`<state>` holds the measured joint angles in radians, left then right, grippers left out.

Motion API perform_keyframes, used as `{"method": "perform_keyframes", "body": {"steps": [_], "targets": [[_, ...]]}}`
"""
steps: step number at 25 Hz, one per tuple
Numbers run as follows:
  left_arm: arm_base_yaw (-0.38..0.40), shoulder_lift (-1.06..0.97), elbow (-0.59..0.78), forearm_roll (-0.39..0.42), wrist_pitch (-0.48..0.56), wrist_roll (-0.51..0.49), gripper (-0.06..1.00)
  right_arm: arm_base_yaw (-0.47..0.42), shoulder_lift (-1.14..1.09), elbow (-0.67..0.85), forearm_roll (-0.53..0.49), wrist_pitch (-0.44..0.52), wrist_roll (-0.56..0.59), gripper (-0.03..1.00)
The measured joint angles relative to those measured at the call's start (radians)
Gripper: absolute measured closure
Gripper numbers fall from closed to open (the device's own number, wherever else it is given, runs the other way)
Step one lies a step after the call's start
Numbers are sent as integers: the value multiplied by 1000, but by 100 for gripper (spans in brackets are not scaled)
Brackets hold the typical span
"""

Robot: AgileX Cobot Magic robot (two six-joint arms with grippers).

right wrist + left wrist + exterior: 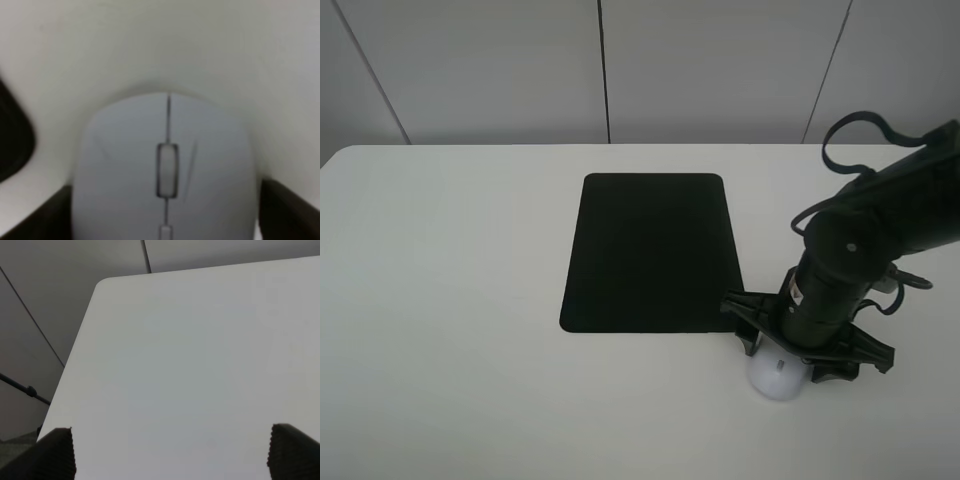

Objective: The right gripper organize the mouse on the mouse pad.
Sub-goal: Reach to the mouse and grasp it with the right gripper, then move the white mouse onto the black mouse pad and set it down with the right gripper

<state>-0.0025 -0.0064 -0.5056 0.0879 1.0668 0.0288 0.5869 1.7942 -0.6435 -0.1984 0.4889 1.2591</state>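
The white mouse (775,378) lies on the white table just off the near right corner of the black mouse pad (650,250), not on it. My right gripper (796,360) is lowered over the mouse, jaws spread wide with a finger on either side of it. In the right wrist view the mouse (167,175) fills the gap between the fingertips (287,210), its scroll wheel centred, and the pad's rounded corner (12,135) shows beside it. My left gripper (170,455) is open and empty over bare table; it is out of the exterior view.
The white table (450,300) has its far edge against a grey panelled wall (600,70). The left wrist view shows a rounded table corner (102,285) with floor beyond. The right arm's cables (860,130) loop above the table's right side.
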Motion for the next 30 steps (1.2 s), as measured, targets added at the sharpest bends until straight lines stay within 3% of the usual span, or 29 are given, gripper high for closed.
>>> {"method": "perform_keyframes", "body": {"steps": [3, 30], "targets": [[0, 0, 0, 0, 0, 0, 16, 0, 0, 0, 0, -10, 2, 37], [0, 0, 0, 0, 0, 0, 16, 0, -11, 0, -37, -33, 2, 37]]}}
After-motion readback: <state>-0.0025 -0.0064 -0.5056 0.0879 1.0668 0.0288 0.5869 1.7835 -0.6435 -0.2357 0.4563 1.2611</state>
